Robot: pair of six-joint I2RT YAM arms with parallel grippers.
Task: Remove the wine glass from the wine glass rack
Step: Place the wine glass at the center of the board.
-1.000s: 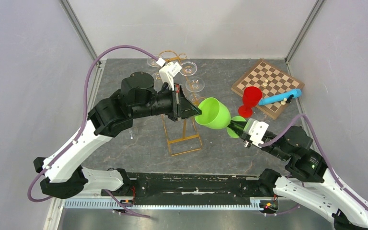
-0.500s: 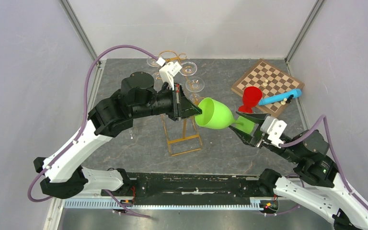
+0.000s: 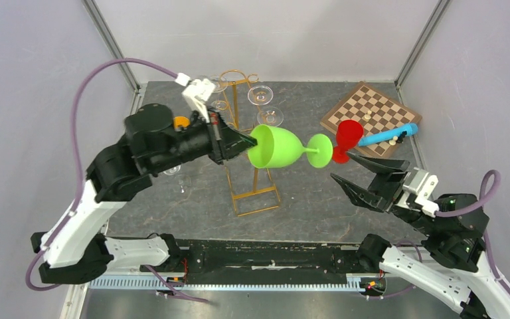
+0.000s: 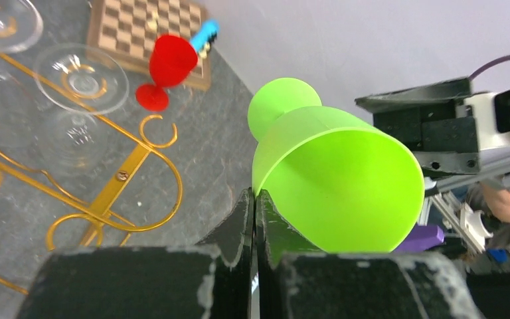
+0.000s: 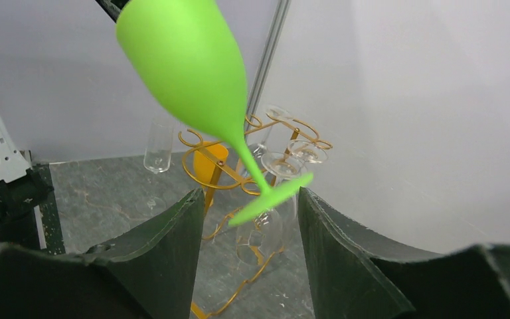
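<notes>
**While the left gripper (image 4: 255, 203) clamps its rim, the green wine glass (image 3: 275, 147) hangs clear of the wine glass rack (image 4: 121, 178)**

Nearest, the right gripper (image 3: 340, 165) has its fingers spread wide with nothing between them. Its arm is cut off at the frame's lower right corner. Beyond it, the glass lies sideways in the air with its foot toward a red goblet (image 3: 347, 136); whether foot and goblet touch cannot be told. The gold rack stands under and behind the bowl, its middle hidden by bowl and left arm. Clear glasses (image 3: 260, 95) hang on its far hooks, faint against the surface. An orange thing (image 3: 181, 122) shows partly behind the left arm. A chessboard (image 3: 372, 113) sits at the far right of the dark, stone-patterned table (image 3: 305, 206), enclosed by pale grey walls.
</notes>
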